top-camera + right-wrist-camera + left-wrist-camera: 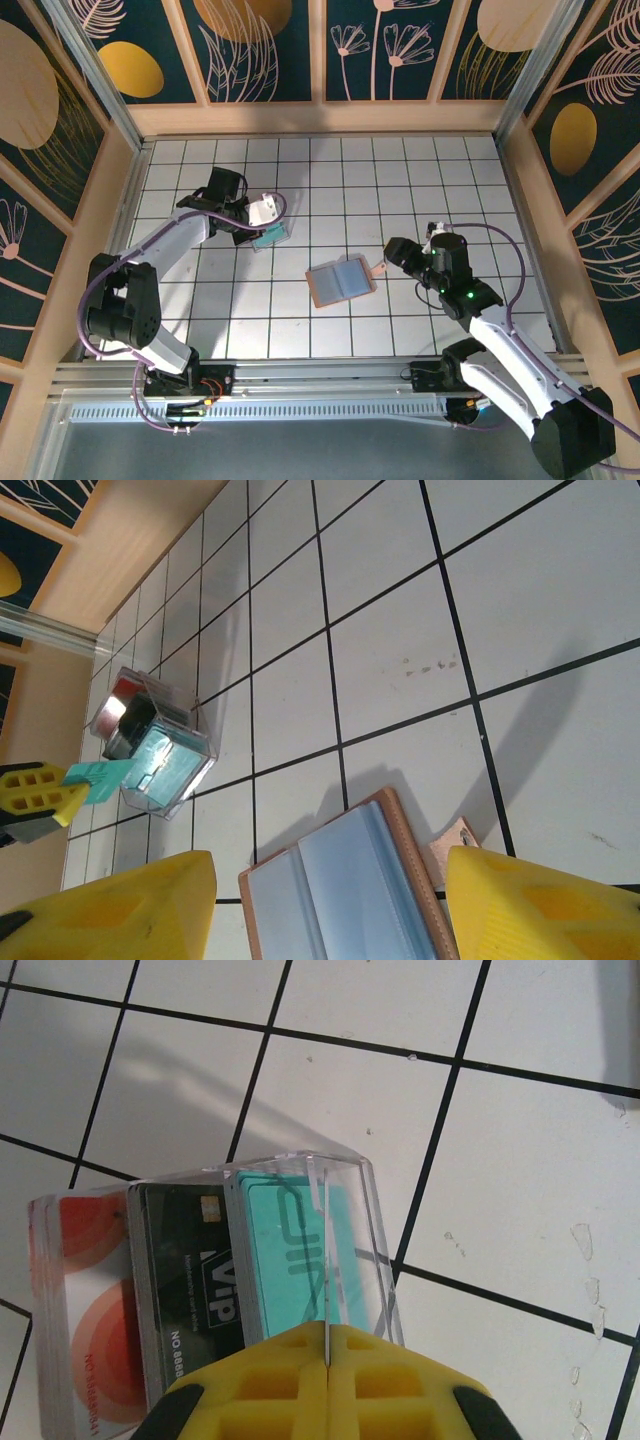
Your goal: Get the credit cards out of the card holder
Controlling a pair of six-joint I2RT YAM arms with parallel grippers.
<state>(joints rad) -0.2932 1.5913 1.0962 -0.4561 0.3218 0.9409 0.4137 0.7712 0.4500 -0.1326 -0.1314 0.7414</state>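
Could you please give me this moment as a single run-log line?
left gripper: shut on teal card, at clear box | right gripper: open, to the right of card holder | card holder: lying open

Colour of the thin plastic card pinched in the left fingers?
A teal card; best in right wrist view.

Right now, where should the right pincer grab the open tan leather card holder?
Probably its small side tab, approached from the right: the tan leather card holder lies flat and open, and that tab juts out toward the open right pincer.
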